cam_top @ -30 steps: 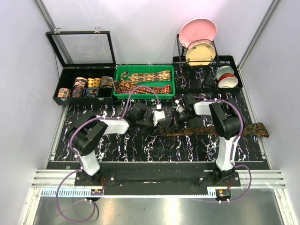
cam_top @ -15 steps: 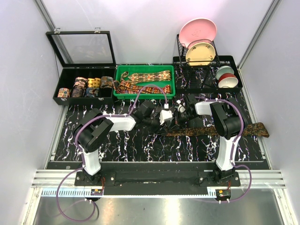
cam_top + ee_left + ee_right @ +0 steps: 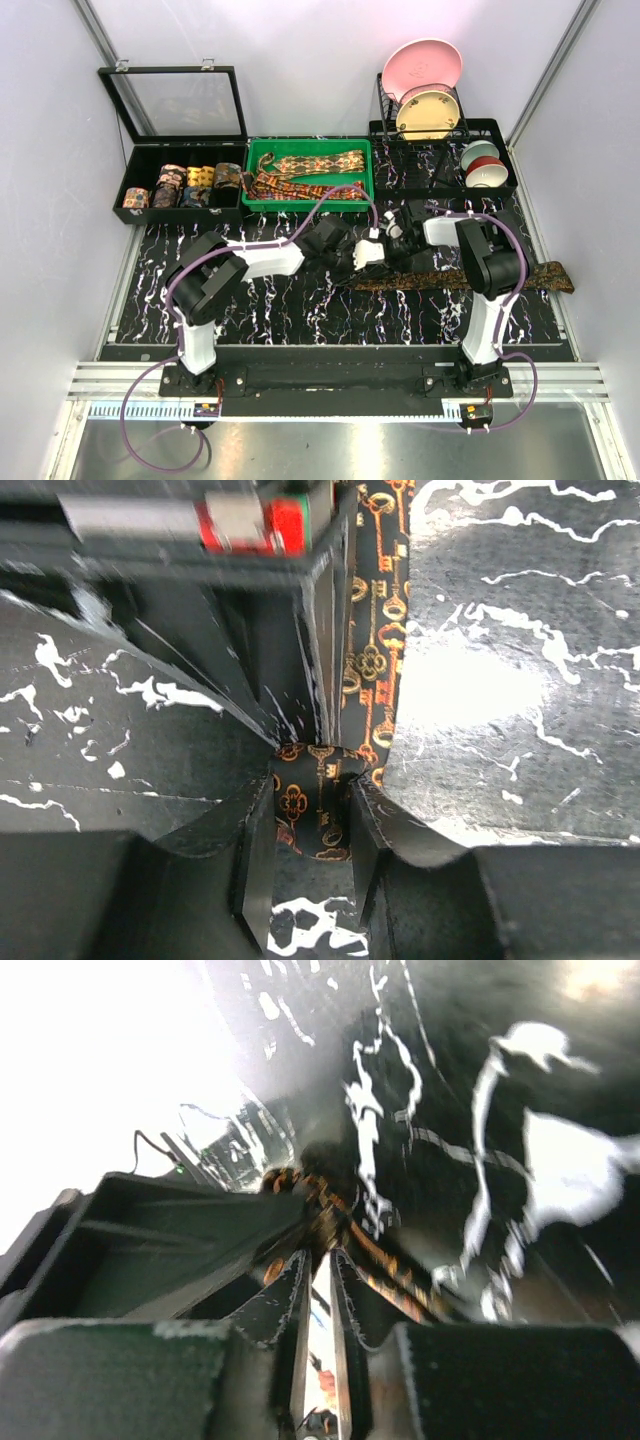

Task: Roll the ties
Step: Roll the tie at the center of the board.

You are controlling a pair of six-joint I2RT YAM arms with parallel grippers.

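Note:
One of the ties (image 3: pixel 480 278), dark with gold and orange keys, lies flat across the right of the marble table. Its left end is curled up between the two grippers. In the left wrist view that curled end fills the gap between my left gripper's (image 3: pixel 312 815) fingers, and the tie (image 3: pixel 375 660) runs away from it. My left gripper (image 3: pixel 372 252) is shut on it. My right gripper (image 3: pixel 392 238) meets it tip to tip. In the right wrist view the right gripper (image 3: pixel 318 1258) shows a narrow lit slit, with the tie (image 3: pixel 385 1262) just past its tips.
A green tray (image 3: pixel 248 178) at the back holds more unrolled ties (image 3: pixel 310 163). Left of it a black case (image 3: pixel 128 178) with its lid up holds several rolled ties (image 3: pixel 185 185). A dish rack (image 3: pixel 385 130) with plates and bowls (image 3: pixel 480 165) stands back right.
My left arm has reached right to the tie's curled end and its jaws have narrowed onto it. The right gripper's jaws have parted a little.

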